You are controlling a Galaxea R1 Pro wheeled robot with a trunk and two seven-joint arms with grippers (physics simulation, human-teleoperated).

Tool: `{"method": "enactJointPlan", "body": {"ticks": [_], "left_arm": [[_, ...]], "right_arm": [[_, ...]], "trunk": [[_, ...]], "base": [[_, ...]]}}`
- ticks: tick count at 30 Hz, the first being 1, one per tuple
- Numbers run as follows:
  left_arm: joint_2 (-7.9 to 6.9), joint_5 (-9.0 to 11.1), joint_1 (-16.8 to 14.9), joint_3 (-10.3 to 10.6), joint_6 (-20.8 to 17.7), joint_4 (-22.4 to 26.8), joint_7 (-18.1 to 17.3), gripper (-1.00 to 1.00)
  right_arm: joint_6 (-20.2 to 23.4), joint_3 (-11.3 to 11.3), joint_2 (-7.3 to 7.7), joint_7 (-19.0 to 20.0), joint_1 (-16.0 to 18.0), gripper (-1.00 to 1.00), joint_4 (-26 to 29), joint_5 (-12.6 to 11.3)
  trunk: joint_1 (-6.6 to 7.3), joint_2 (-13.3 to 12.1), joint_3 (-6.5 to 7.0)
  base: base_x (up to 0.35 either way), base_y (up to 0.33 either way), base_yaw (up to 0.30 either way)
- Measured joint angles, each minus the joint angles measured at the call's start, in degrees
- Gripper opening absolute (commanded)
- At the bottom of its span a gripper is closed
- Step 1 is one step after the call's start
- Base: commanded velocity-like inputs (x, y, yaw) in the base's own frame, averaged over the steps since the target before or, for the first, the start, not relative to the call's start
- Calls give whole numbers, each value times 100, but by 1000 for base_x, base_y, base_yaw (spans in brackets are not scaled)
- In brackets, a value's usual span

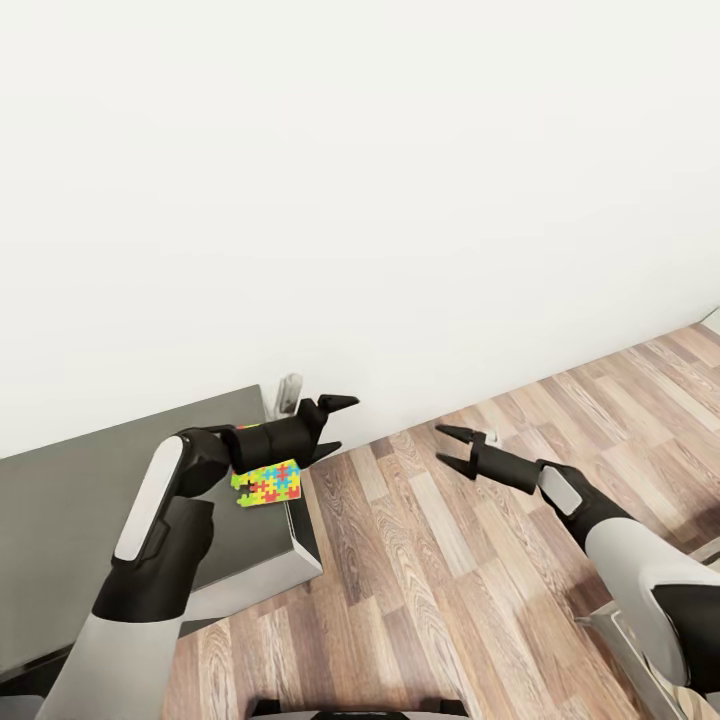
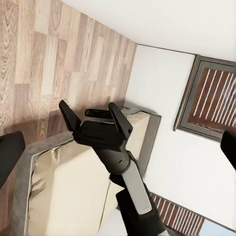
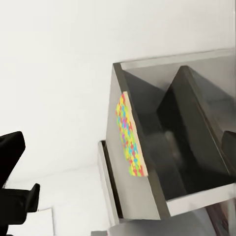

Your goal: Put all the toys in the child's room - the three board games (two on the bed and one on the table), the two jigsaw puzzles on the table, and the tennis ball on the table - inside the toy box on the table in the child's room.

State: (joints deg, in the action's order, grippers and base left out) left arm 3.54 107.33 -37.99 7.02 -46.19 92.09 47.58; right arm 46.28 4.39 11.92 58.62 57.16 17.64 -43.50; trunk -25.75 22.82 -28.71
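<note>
Here, left gripper (image 1: 338, 425) with black fingers spread wide, empty, over the corner of the dark grey table section (image 1: 60, 500), multicoloured square jigsaw puzzle sheet (image 1: 267, 483) lying flat there beneath its wrist, right gripper (image 1: 450, 449) likewise wide, empty, above the wood-plank floor (image 1: 420, 560).

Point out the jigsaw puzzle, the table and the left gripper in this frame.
jigsaw puzzle (image 1: 268, 484), head view, middle of the coloured sheet.
table (image 1: 60, 500), head view, bare dark top.
left gripper (image 1: 338, 424), head view, midway between its fingertips.
</note>
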Motion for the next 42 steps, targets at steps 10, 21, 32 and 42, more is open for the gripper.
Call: {"method": "enactJointPlan", "body": {"ticks": [10,21,32,42], "left_arm": [[16,59,-6,38,0,1,-102,100],[5,70,-9,31,4,1,-187,100],[10,93,-13,2,8,0,-208,100],[11,96,-11,13,8,0,-217,100]], "right_arm": [[27,-9,24,40,1,100,-116,-15],[143,-33,171,57,-5,100,-123,-50],[263,-47,287,60,1,100,-120,-61],[282,-49,287,61,2,100,-119,-63]], "trunk": [[0,0,0],[0,0,0],[0,0,0],[0,0,0]], "base": [[0,0,140],[0,0,269],[0,0,292],[0,0,267]]}}
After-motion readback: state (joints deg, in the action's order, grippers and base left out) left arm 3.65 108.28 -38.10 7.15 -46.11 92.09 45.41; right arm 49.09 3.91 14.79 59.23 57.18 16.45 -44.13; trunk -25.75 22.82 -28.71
